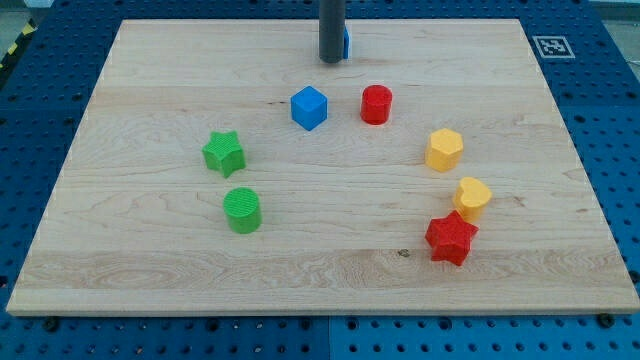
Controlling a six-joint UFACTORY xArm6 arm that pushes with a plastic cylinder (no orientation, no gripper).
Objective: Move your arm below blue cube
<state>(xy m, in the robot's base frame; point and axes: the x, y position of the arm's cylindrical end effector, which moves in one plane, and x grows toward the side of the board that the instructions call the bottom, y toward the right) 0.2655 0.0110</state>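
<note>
Blue cube (309, 107) upper-centre on the wooden board (150, 260), one corner toward the view's bottom, no long axis. Red cylinder (376, 104) at three o'clock. My tip (331, 60) at one o'clock, holding nothing, against a half-hidden blue block (346, 41).

Dark rod enters from the view's top edge, upright, near the view's centre line; only its lower length shows, arm above out of frame; my tip (331, 61) sits at the board's far side, toward the view's top; no wrist or joints visible.
</note>
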